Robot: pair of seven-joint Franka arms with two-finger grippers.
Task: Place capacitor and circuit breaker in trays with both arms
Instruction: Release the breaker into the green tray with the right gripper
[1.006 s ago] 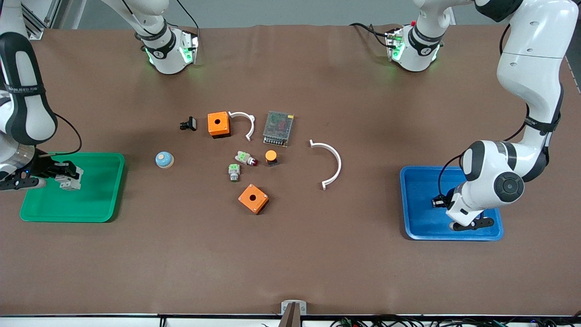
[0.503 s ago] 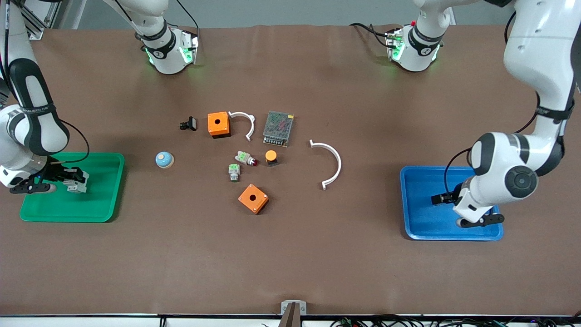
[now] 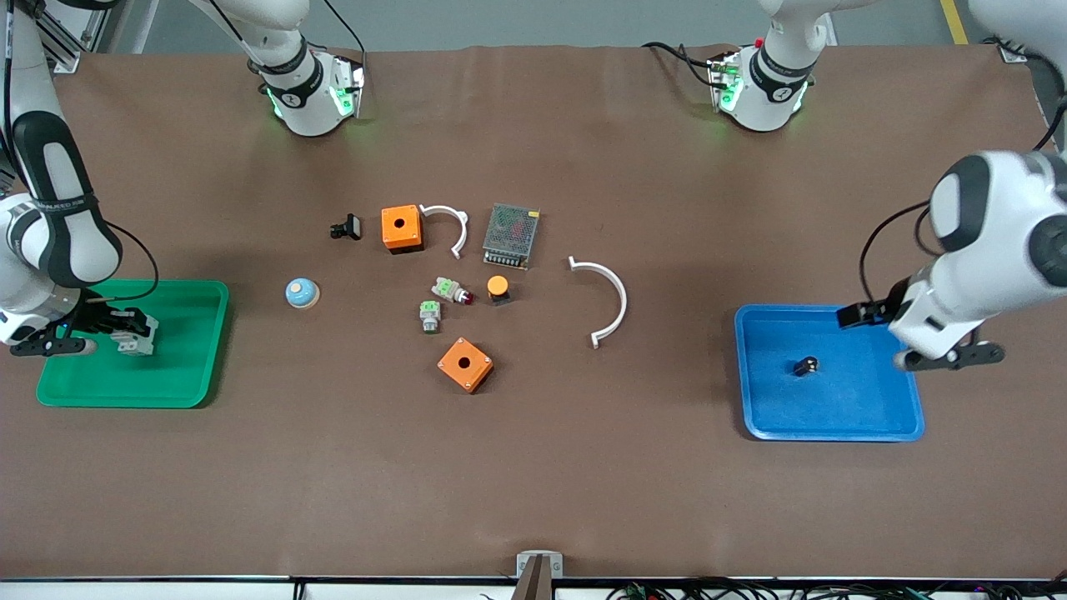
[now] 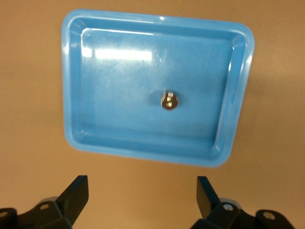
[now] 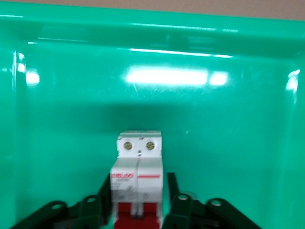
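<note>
Front view: the capacitor (image 3: 805, 365) lies in the blue tray (image 3: 834, 429); the left gripper (image 3: 917, 337) hangs above that tray's edge. Left wrist view: its fingers (image 4: 76, 195) are spread wide, empty. Right wrist view: the right gripper (image 5: 138, 210) flanks the circuit breaker (image 5: 138, 176) in the green tray (image 5: 57, 119); grip uncertain.

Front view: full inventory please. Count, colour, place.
green plastic tray: 1, right arm's end
white-and-grey circuit breaker with red levers: 1, in green tray
blue plastic tray: 1, left arm's end
tiny black cylindrical capacitor: 1, in blue tray
orange square boxes: 2, mid-table
white curved clips: 2, mid-table
grey mesh-covered box: 1, mid-table
orange-capped black button: 1, mid-table
small grey parts with green tops: 2, mid-table
blue domed button: 1, beside green tray
black clip-like part: 1, beside an orange box
left gripper: open, above blue tray's edge
right gripper: at breaker, in green tray
</note>
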